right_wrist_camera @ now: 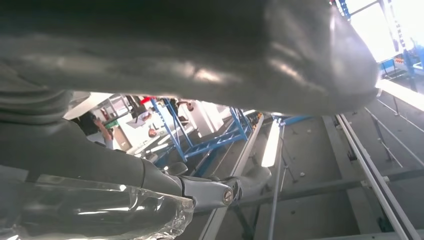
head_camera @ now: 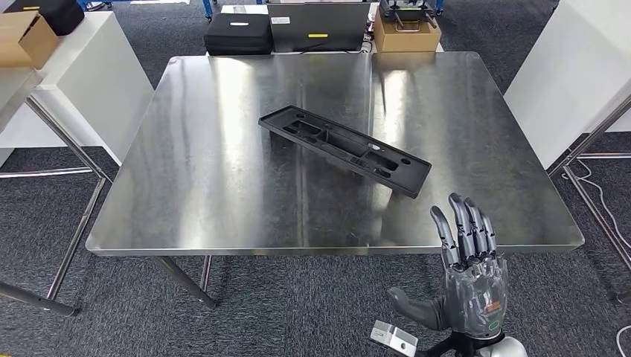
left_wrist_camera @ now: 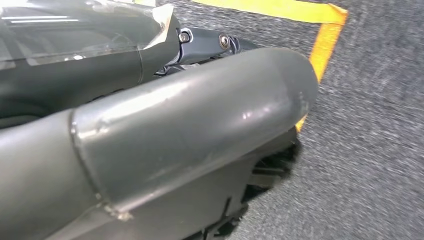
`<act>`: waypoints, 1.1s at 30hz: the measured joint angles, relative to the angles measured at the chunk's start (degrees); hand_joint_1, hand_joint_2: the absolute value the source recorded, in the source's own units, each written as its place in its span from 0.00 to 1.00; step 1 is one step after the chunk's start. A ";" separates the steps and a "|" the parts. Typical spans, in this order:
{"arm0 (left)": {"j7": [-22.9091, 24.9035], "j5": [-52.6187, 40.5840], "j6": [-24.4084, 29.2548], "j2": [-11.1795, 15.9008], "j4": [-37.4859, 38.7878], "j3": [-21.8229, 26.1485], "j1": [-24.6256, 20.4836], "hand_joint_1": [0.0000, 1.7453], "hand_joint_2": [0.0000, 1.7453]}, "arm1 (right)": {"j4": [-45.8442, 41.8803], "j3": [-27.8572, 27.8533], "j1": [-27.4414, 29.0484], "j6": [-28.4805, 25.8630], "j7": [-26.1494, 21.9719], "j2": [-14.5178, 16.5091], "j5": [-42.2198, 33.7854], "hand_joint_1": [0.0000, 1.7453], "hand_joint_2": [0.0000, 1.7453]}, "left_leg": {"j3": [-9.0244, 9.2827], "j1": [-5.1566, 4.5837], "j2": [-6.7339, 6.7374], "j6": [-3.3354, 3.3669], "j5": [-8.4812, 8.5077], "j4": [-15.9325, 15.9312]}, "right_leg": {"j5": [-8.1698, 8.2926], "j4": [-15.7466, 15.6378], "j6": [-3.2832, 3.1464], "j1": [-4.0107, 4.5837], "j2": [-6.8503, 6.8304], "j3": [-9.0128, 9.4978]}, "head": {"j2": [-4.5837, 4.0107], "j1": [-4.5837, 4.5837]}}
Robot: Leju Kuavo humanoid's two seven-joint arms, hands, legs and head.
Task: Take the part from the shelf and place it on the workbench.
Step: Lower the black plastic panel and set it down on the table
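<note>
The part (head_camera: 344, 149) is a long black plastic tray with several cut-outs. It lies flat and slantwise near the middle of the steel workbench (head_camera: 223, 193). My right hand (head_camera: 469, 286) is raised in front of the bench's near right edge, fingers straight and apart, thumb out, holding nothing, well short of the part. In the right wrist view the thick thumb of the right hand (right_wrist_camera: 200, 50) shows with nothing in it. My left hand (left_wrist_camera: 175, 130) hangs over grey carpet, its thumb and a dark finger stretched out and holding nothing.
A white table (head_camera: 89, 67) with a cardboard box (head_camera: 26, 37) stands at the left, and another white table (head_camera: 573, 74) at the right. Behind the bench are a black case (head_camera: 238, 33) and a cardboard box (head_camera: 405, 33). Yellow tape (left_wrist_camera: 325, 40) marks the floor.
</note>
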 joint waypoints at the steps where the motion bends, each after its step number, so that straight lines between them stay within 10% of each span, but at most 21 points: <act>1: 0.09 -0.02 -0.01 0.05 0.00 -0.01 0.01 0.00 0.00 | 0.01 0.00 0.06 -0.07 0.00 0.09 0.00 0.00 0.00 | 1.31 0.11 0.03 -0.06 0.77 -1.07 | 0.27 0.04 0.10 0.02 0.00 -0.34 | 0.00 0.00; 4: 0.33 -0.17 -0.04 0.19 0.00 -0.02 -0.03 0.00 0.00 | 0.02 -0.01 0.08 -0.45 -0.04 0.38 -0.01 0.00 0.00 | 9.49 0.26 0.04 0.33 4.82 -13.14 | 0.97 0.13 0.80 0.10 0.03 -0.87 | 0.00 0.02; 6: 0.37 -0.26 -0.10 0.24 0.00 -0.02 -0.12 0.00 0.00 | 0.02 -0.01 0.05 -0.77 -0.25 0.56 -0.15 0.00 0.00 | 11.82 -0.03 -0.08 0.90 5.70 -17.24 | 1.48 0.12 1.54 0.26 0.01 -1.02 | 0.00 0.09; 10: 0.59 -0.29 -0.15 0.12 -0.01 -0.01 -0.33 0.00 0.00 | 0.05 0.06 0.01 -1.69 -0.99 0.88 -1.70 0.00 0.00 | 10.67 -0.23 0.15 2.50 7.45 -18.24 | 1.18 1.01 2.65 0.62 -0.02 -2.38 | 0.00 0.20; 15: 0.73 -0.29 -0.15 -0.09 -0.02 0.01 -0.47 0.00 0.00 | 0.58 -0.01 0.01 -3.89 -2.13 1.14 -5.39 0.00 0.00 | 7.45 -0.26 0.65 3.35 10.19 -18.52 | -7.74 16.19 2.10 0.57 0.00 -7.01 | 0.00 0.66; 17: 0.77 -0.29 -0.15 -0.12 -0.02 0.01 -0.48 0.00 0.00 | 0.82 -0.03 0.00 -4.18 -2.33 1.21 -5.90 0.00 0.00 | 6.27 -0.35 0.67 3.19 11.08 -18.38 | -6.10 13.67 3.02 0.58 -0.01 -3.73 | 0.00 0.65; 20: 0.79 -0.29 -0.15 -0.14 -0.04 0.01 -0.55 0.00 0.00 | 0.95 -0.13 -0.18 -4.58 -2.71 1.38 -6.82 0.00 0.00 | 5.02 -0.53 0.54 2.52 12.14 -17.89 | -3.92 1.09 2.99 0.83 0.08 4.88 | 0.00 0.64; 23: 0.79 -0.27 -0.05 -0.10 -0.03 0.01 -0.53 0.00 0.00 | 0.99 -1.38 -0.04 -6.18 -6.79 2.57 -13.47 0.00 0.00 | 4.55 -0.71 0.36 1.81 13.12 -17.64 | -3.76 -1.81 1.97 0.89 0.25 5.77 | 0.00 0.57; 25: 0.83 -0.20 0.07 -0.04 -0.02 0.01 -0.44 0.00 0.00 | 1.17 -4.07 0.23 -6.55 -12.84 4.83 -21.20 0.00 0.00 | 3.83 -0.60 0.21 1.30 11.79 -16.39 | -3.15 -1.75 1.34 0.33 0.06 5.06 | 0.00 0.46; 30: 0.94 -0.31 0.97 -0.07 -0.02 0.01 -0.29 0.00 0.00 | 5.32 -17.11 -0.03 -6.38 -27.21 11.64 -45.52 0.00 0.00 | -0.25 -0.33 0.23 0.28 0.92 -0.82 | -0.80 -1.35 0.20 0.29 -0.35 2.52 | 0.00 0.09; 33: 1.03 -0.74 1.44 -0.06 -0.02 0.01 -0.14 0.00 0.00 | 10.31 -24.48 -1.10 -4.12 -30.49 13.89 -67.09 0.00 0.00 | 4.99 -0.25 0.20 0.68 4.01 -6.24 | 0.19 -0.99 0.57 0.31 -0.36 0.93 | 0.00 0.08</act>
